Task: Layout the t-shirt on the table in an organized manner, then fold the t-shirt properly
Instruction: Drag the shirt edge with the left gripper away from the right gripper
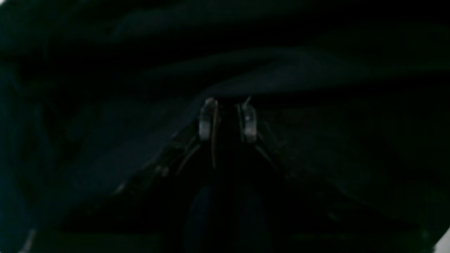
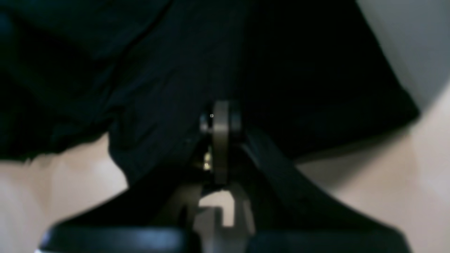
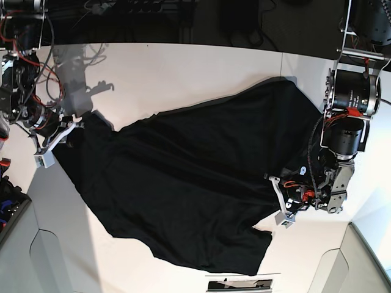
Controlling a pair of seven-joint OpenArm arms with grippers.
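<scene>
The black t-shirt (image 3: pixel 195 177) lies spread and wrinkled across the white table (image 3: pixel 183 73), running from the left edge toward the upper right. No print shows on it. My left gripper (image 3: pixel 280 200) sits at the shirt's right hem. In the left wrist view its fingers (image 1: pixel 207 119) stand a little apart, and the dark t-shirt (image 1: pixel 316 70) fills the frame around them. My right gripper (image 3: pixel 73 125) is at the shirt's left corner. Seen from the right wrist, the right gripper (image 2: pixel 221 119) is pressed shut, with the t-shirt (image 2: pixel 175 63) draped on both sides over the table (image 2: pixel 52 189).
Cables and electronics (image 3: pixel 24 73) crowd the table's left end behind my right arm. A thin dark seam (image 3: pixel 283 61) crosses the table at upper right. A dark strip (image 3: pixel 238 284) lies at the near edge. Bare tabletop (image 3: pixel 67 244) shows at lower left.
</scene>
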